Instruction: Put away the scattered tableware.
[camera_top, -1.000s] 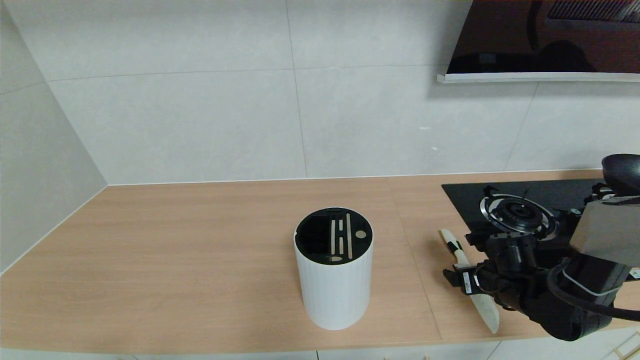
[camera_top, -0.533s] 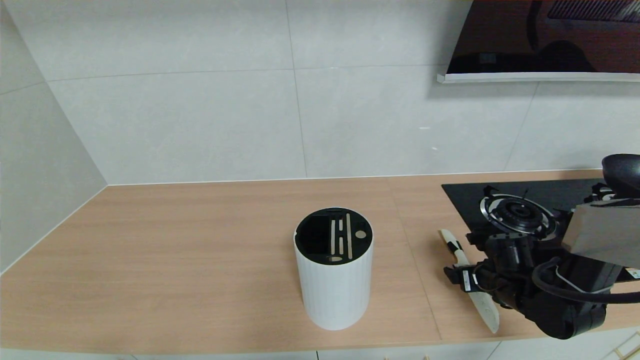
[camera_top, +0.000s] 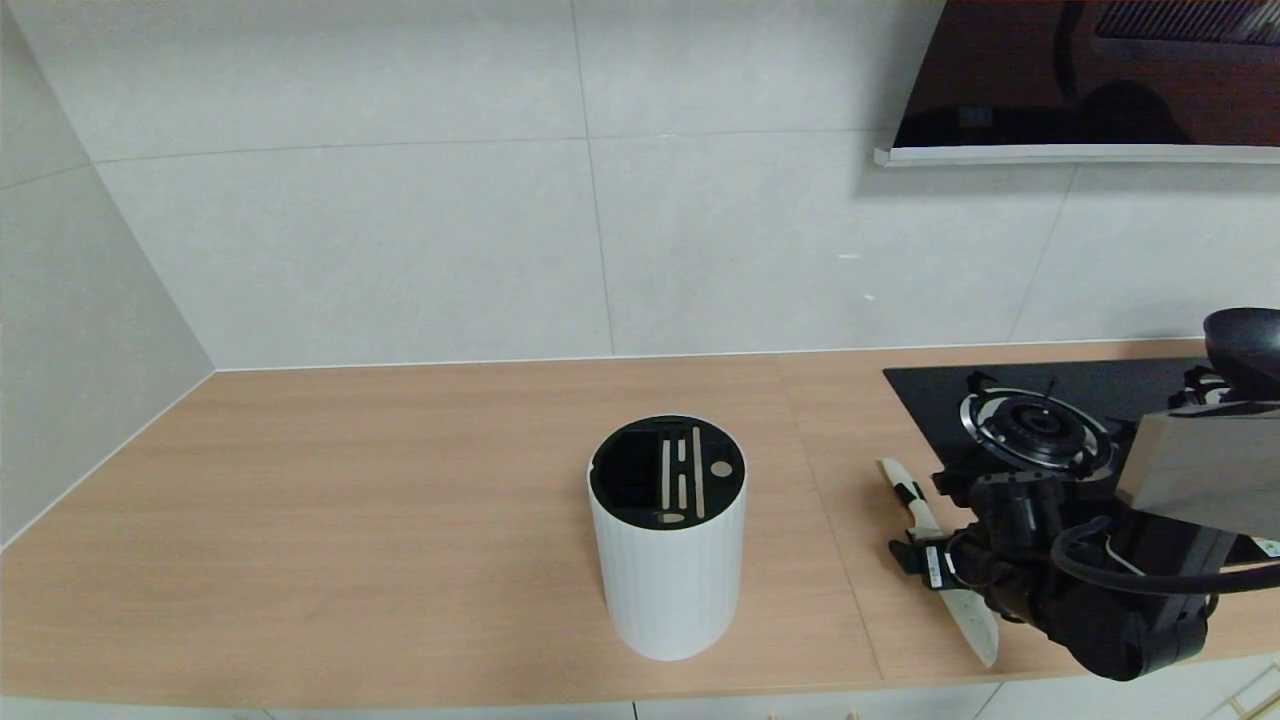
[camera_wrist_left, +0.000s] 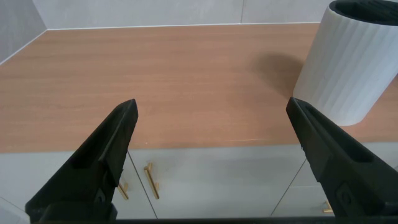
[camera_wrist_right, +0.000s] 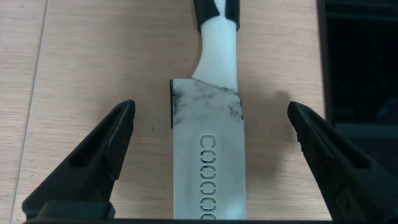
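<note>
As the right gripper (camera_wrist_right: 209, 106) hangs open astride the white knife (camera_top: 912, 503) at lower right, its flat blade may slip the pinch.

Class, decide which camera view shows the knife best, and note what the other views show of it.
The right wrist view: the knife lies directly below, blade and handle neck unobstructed, inside the open right gripper. In the head view that gripper covers its middle. The left wrist view faces the white holder.
</note>
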